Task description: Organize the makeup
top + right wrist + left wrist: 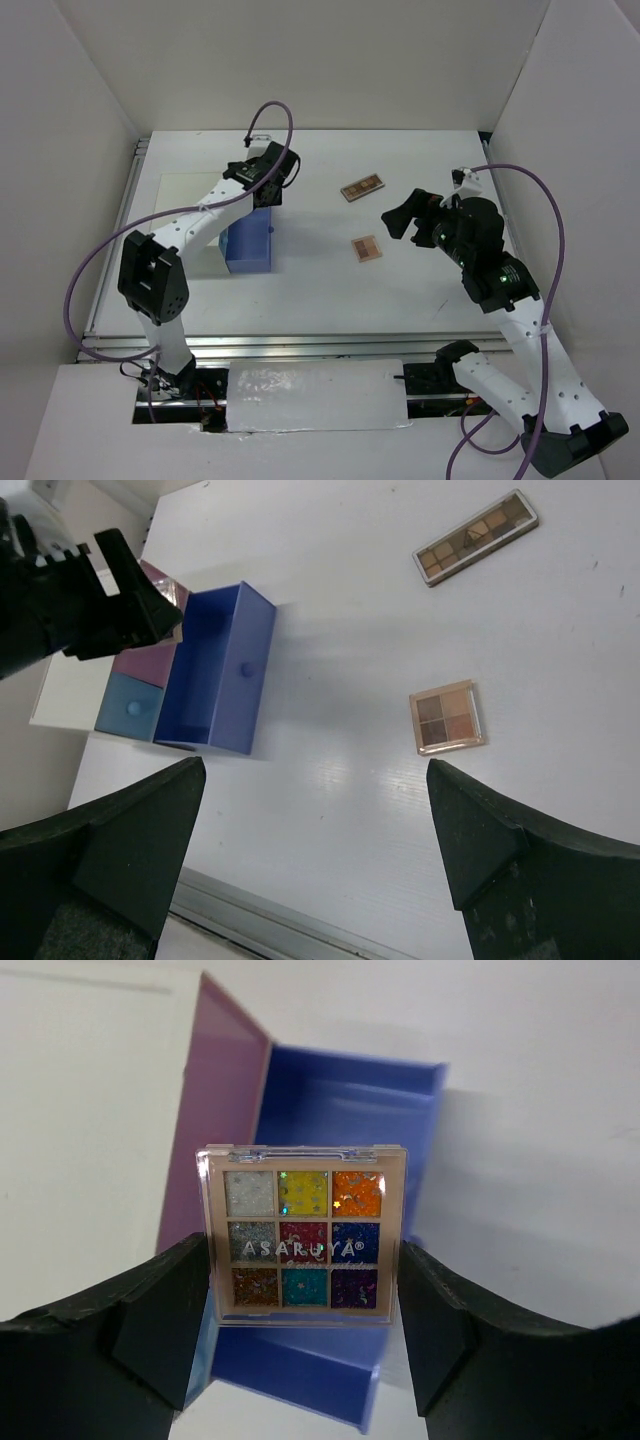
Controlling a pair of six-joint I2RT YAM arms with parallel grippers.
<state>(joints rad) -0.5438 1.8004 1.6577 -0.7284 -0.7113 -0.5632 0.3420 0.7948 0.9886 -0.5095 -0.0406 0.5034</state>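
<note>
The right gripper (316,775) hovers over the right half of the table (320,300) and is aimed toward the centre. Its fingers stand wide apart with nothing between them.

The square brown palette (446,718) lies flat and face up on the table, just left of the right gripper in the top view. It is nearly square, so it has no marked long axis. Its edges are turned slightly off the table's edges.

The blue drawer (258,650) is pulled out of the white box (65,690) on the left side of the table. Its open side faces up and its knobbed front faces the table centre. A pink drawer (148,665) and a pale blue drawer (128,708) sit in the same box.

The left gripper (303,1280) is positioned over the open blue drawer. Its fingers (160,1330) are clamped on two opposite side edges of the multicoloured palette (303,1235). In the left wrist view:
- The nine-pan face of the palette is turned toward the camera.
- The lettering reads upright.
- The clear hinged edge points away from the wrist.
- The outline is nearly square.

The palette does not touch the drawer.

The long brown palette (362,188) lies farthest out, flat and face up. Its long axis runs mostly across the table, with the right end slightly farther away.
</note>
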